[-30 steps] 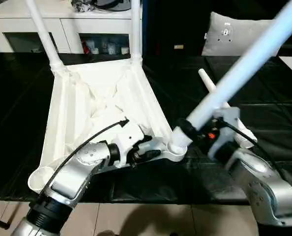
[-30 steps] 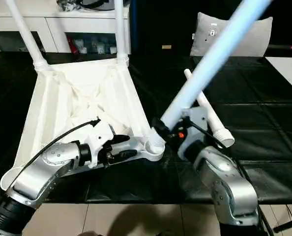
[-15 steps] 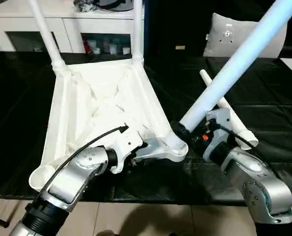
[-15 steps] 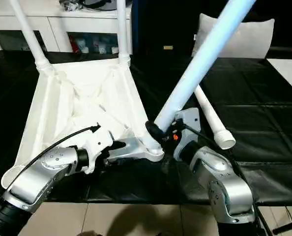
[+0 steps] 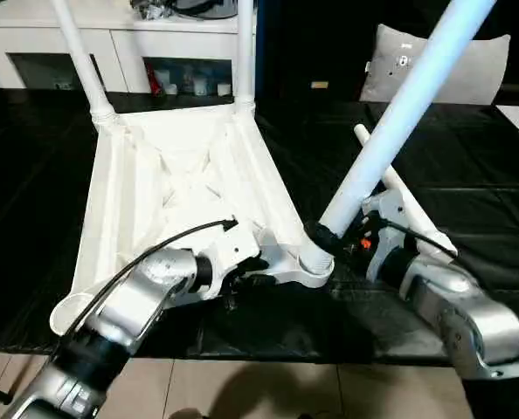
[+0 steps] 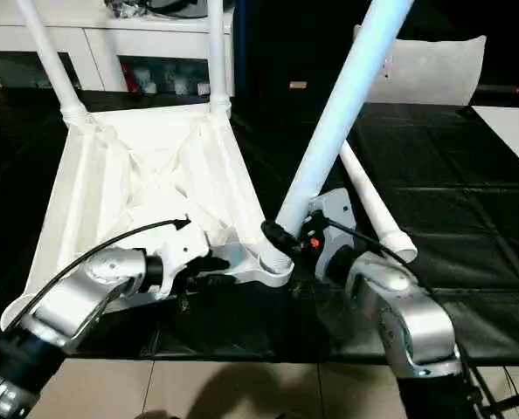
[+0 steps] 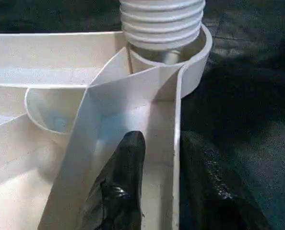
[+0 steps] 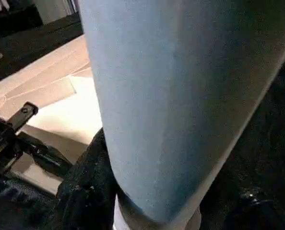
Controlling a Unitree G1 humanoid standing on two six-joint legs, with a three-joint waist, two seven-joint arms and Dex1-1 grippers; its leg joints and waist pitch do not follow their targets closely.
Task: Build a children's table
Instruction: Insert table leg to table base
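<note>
Now: third leg going into near corner socket, top braced.

The tabletop lies underside-up on the black bench, two legs already standing at its 12 o'clock corners. The right claw is clamped on the third leg low down, its threaded end at the socket, leaning toward 1 o'clock. The left claw pinches the rim wall beside that socket, likely to stop the top shifting. A spare leg lies at 3 o'clock.
</note>
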